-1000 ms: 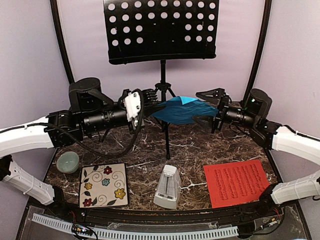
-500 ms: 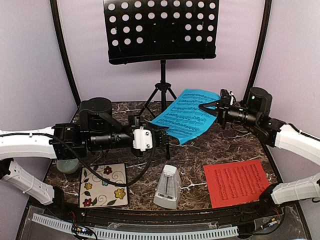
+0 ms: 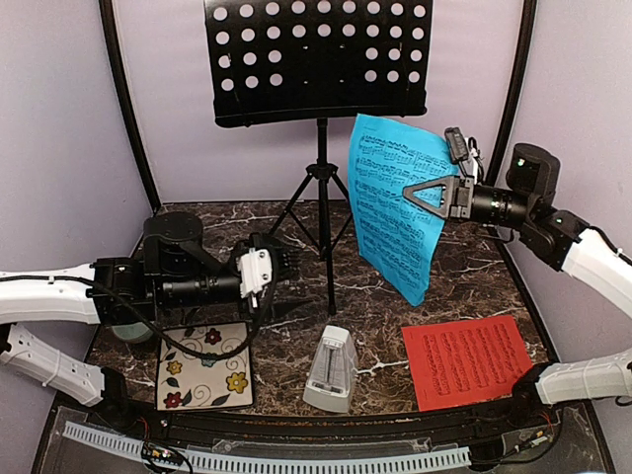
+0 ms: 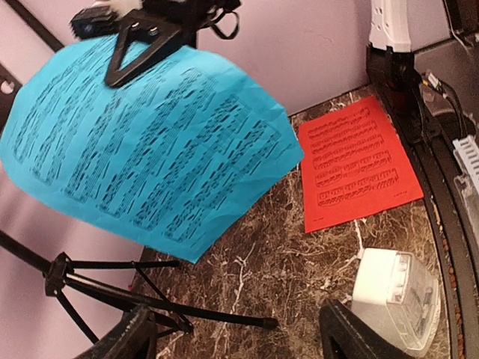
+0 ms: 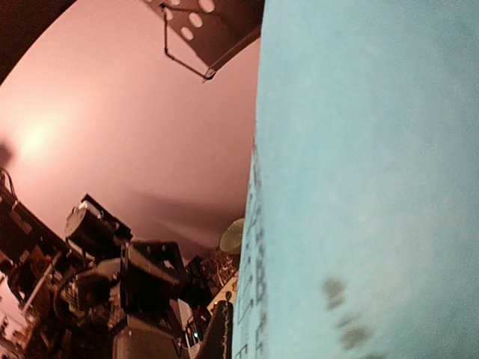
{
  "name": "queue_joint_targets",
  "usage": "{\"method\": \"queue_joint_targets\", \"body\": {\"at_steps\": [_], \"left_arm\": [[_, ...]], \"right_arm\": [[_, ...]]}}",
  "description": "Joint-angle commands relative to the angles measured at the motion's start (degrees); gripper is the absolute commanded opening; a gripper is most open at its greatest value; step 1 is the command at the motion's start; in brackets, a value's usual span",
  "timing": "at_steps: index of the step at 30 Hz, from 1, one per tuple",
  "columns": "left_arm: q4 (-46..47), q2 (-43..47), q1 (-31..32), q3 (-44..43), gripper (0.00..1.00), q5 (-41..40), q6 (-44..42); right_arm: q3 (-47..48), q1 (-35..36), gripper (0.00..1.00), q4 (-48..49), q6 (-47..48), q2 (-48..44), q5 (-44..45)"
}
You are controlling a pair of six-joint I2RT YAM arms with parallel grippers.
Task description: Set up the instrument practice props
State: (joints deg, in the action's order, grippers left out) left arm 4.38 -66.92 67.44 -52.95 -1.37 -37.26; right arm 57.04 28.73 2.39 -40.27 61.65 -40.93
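My right gripper [image 3: 408, 190] is shut on the blue music sheet [image 3: 395, 202], which hangs upright in the air to the right of the black music stand's pole [image 3: 322, 197], below its perforated desk [image 3: 316, 59]. The blue sheet [image 5: 374, 187] fills the right wrist view beside one dark finger [image 5: 222, 336]. My left gripper [image 3: 288, 265] is open and empty, high over the marble to the left of the pole. Its view shows the blue sheet [image 4: 150, 149], the red music sheet [image 4: 355, 168] and the white metronome [image 4: 393, 299]. The red sheet [image 3: 466, 360] lies flat at front right and the metronome [image 3: 331, 370] stands front centre.
A flower-patterned tile [image 3: 204, 365] lies at front left. A pale green bowl [image 3: 133, 321] sits behind it, partly under my left arm. The stand's tripod legs [image 4: 112, 292] spread over the marble table [image 3: 375, 296]. Curved black poles [image 3: 128, 109] and purple walls close in the sides.
The right gripper shut on the blue sheet and raised it from sagging to hanging upright. The left gripper let go, opened and drew back to the left and lower.
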Motion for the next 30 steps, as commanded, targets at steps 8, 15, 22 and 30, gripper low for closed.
{"method": "queue_joint_targets", "body": {"at_steps": [8, 15, 22, 30], "left_arm": [[9.78, 3.80, -8.15, 3.79, 0.84, 16.33, 25.05], [9.92, 3.63, -9.92, 2.45, 0.85, 20.76, 29.78], [10.14, 3.02, -10.13, 1.08, 0.85, 24.01, 30.95], [10.27, 0.05, -10.13, -2.91, 0.82, 22.99, 32.49]], "right_arm": [[11.38, 5.58, 0.00, -21.84, 34.26, -1.65, -10.27], [13.91, 6.34, 0.00, -24.93, 38.65, -2.78, -11.58], [16.90, 6.53, 0.00, -27.81, 40.82, -2.16, -11.97], [18.53, 6.96, 0.00, -27.99, 40.28, -1.66, -12.28]]}}
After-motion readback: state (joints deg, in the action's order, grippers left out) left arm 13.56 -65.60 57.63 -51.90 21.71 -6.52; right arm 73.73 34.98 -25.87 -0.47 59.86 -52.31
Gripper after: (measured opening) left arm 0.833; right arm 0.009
